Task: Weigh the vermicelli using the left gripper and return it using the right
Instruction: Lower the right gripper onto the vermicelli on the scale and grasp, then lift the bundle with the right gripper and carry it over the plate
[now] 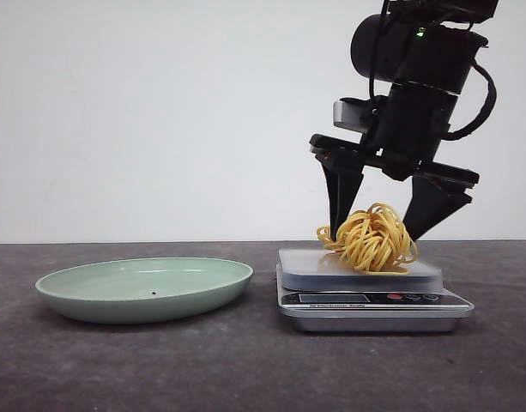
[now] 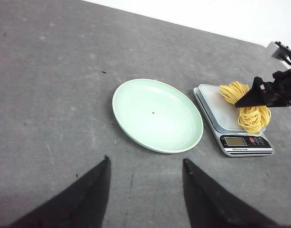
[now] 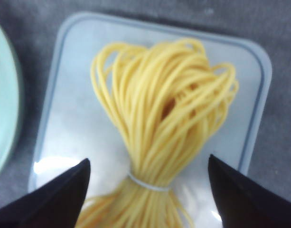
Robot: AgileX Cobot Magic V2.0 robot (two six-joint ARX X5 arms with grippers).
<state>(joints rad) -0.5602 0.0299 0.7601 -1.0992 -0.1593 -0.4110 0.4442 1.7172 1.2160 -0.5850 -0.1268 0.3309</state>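
Note:
A yellow bundle of vermicelli [image 1: 371, 239], tied with a thin white band, lies on the platform of a silver kitchen scale [image 1: 310, 263]. It also shows in the left wrist view [image 2: 252, 118] and the right wrist view [image 3: 164, 123]. My right gripper [image 1: 383, 232] is open just above the scale, one finger on each side of the bundle; in the right wrist view [image 3: 148, 164] the fingers stand clear of the noodles. My left gripper [image 2: 145, 161] is open and empty, held high above the dark table short of the green plate [image 2: 136, 102].
The pale green plate [image 1: 91, 296] is empty and stands left of the scale [image 2: 216, 111]. The scale's display and buttons [image 1: 365, 299] face the front. The table is dark grey, with a white wall behind.

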